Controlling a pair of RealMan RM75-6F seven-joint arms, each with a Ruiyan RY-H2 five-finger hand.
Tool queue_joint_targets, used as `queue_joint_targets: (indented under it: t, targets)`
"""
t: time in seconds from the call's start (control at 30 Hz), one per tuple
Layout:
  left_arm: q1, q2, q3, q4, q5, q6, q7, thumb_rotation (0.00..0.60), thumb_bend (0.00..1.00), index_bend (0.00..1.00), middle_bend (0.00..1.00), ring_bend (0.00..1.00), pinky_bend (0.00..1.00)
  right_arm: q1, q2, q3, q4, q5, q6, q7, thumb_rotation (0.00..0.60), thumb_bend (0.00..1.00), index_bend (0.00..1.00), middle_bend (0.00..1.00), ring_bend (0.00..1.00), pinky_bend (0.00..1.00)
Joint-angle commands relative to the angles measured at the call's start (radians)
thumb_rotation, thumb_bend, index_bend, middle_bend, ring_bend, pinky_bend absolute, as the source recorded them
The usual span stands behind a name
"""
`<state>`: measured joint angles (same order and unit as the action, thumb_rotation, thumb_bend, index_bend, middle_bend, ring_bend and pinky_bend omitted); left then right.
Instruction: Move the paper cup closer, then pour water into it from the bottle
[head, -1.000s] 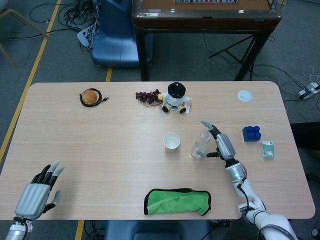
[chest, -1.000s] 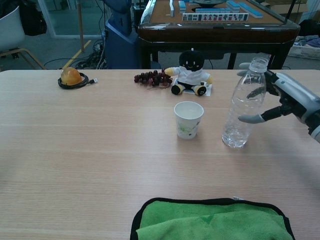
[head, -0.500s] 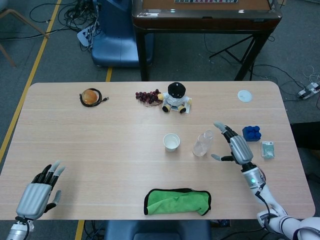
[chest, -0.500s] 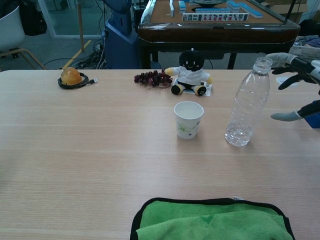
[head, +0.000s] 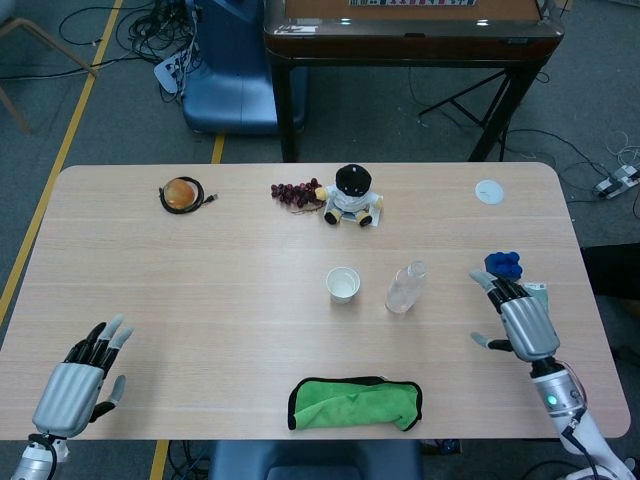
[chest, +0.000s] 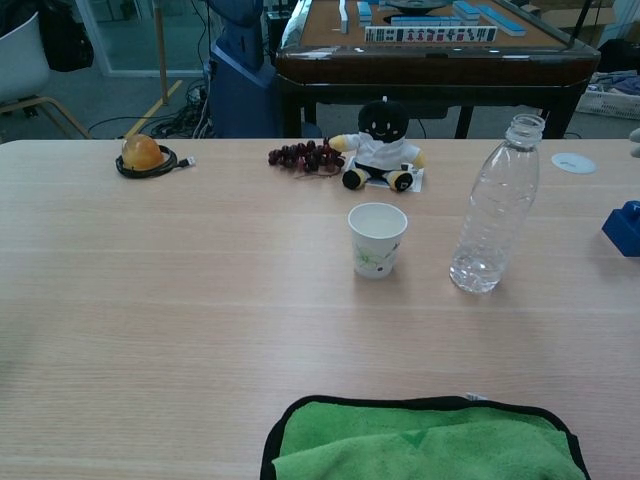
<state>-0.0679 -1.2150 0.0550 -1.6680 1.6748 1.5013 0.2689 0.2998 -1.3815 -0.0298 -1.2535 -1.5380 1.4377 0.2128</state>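
Two hands show in the head view, both empty with fingers spread: the left hand (head: 78, 375) hovers near the table's front left corner, and the right hand (head: 520, 315) hovers over the right side, well apart from the bottle and close to a blue block (head: 505, 264) and a small pale green packet (head: 538, 292). Neither hand is clear in the chest view. The paper cup (chest: 377, 239) stands upright near the middle of the table (head: 200, 290), white with a faint greenish print on its side that is too small to read as any word. The bottle (chest: 494, 206) stands upright just to the right of the cup, not touching it; it is clear plastic, uncapped, bears no label that can be made out, and holds only a little water at its base. Behind the cup sits a small black-headed doll (chest: 381, 146), with a bunch of dark grapes (chest: 304, 156) to its left and an orange object on a black ring (chest: 143, 155) further left. A white disc (chest: 573, 162) lies at the far right. A green cloth with a black border (chest: 420, 439) lies at the front edge. No legible writing appears on any item.
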Motion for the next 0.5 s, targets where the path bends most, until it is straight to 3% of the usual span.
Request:
queue_joint_targets:
  t: [0.03,0.27,0.5]
  targets:
    - [0.004,-0.006,-0.006,0.002,-0.010,0.005,0.014,0.600,0.45,0.02,0.00,0.00,0.20,-0.054,0.053,-0.019,-0.068,0.005,0.037,-0.102,0.600,0.00,0.14,0.18,0.13,0.30]
    - [0.018,-0.015,-0.027,-0.038,-0.095,-0.010,0.104,0.600,0.45,0.02,0.00,0.00,0.20,-0.115,0.098,-0.024,-0.129,0.011,0.077,-0.192,0.600,0.00,0.14,0.18,0.13,0.30]
    - [0.017,-0.010,-0.034,-0.046,-0.109,-0.013,0.114,0.600,0.45,0.02,0.00,0.00,0.20,-0.137,0.117,-0.018,-0.139,-0.012,0.096,-0.205,0.600,0.00,0.15,0.20,0.13,0.30]
